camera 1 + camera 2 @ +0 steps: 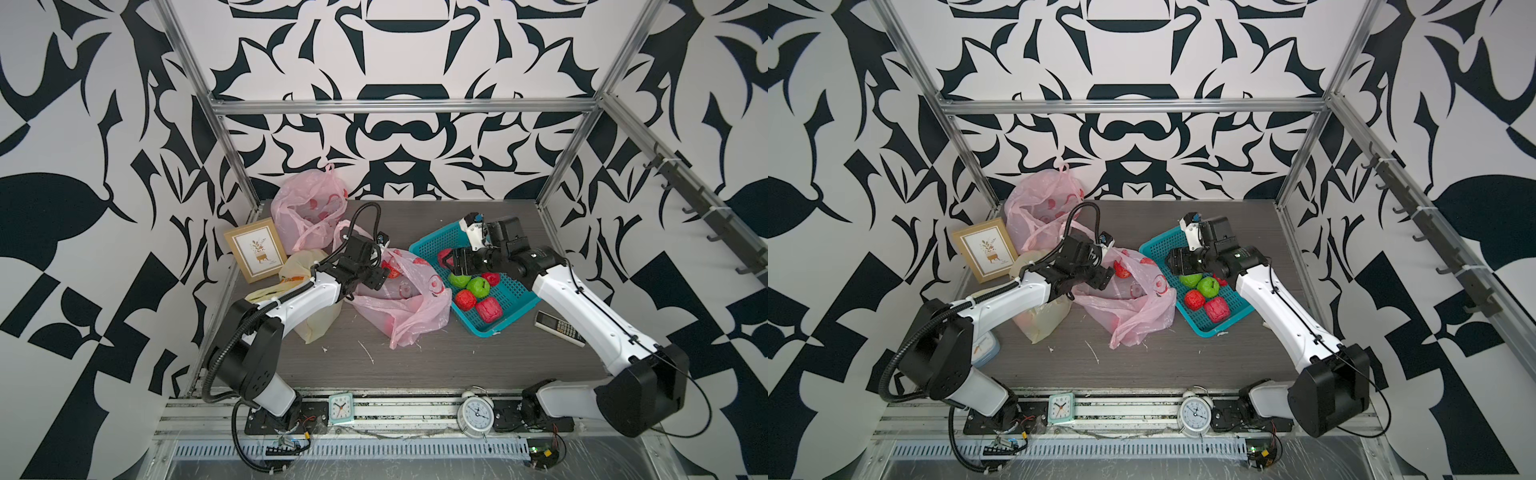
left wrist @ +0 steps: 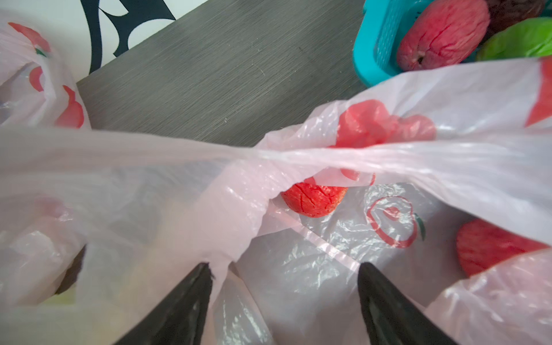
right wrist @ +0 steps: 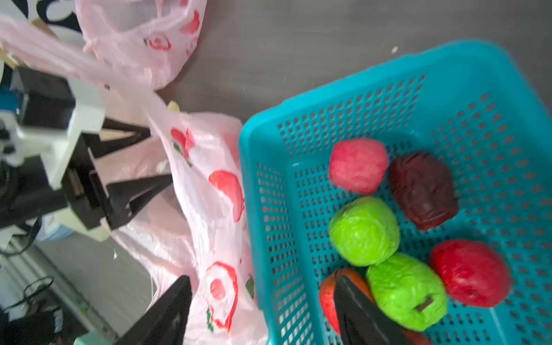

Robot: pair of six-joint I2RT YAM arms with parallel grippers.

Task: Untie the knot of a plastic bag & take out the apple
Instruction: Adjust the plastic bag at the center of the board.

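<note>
Bag of thin pink plastic [image 1: 415, 307] with red apple prints lies crumpled in the middle of the grey wood-grain surface [image 1: 436, 365], and its mouth is loose. Inside it, two red wrinkled apples show through the gap. The left gripper [image 2: 283, 265] hangs just over this mouth with jaws apart, one of its fingers [image 2: 185, 304] touching the film's edge. The right gripper [image 3: 263, 277], jaws also apart and holding nothing, straddles the wall of the teal perforated plastic basket [image 3: 268, 209], where two green apples [image 3: 364, 230] lie among red ones.

Left fingers [image 2: 185, 304] and right fingers [image 3: 167, 313] are both spread wide
</note>
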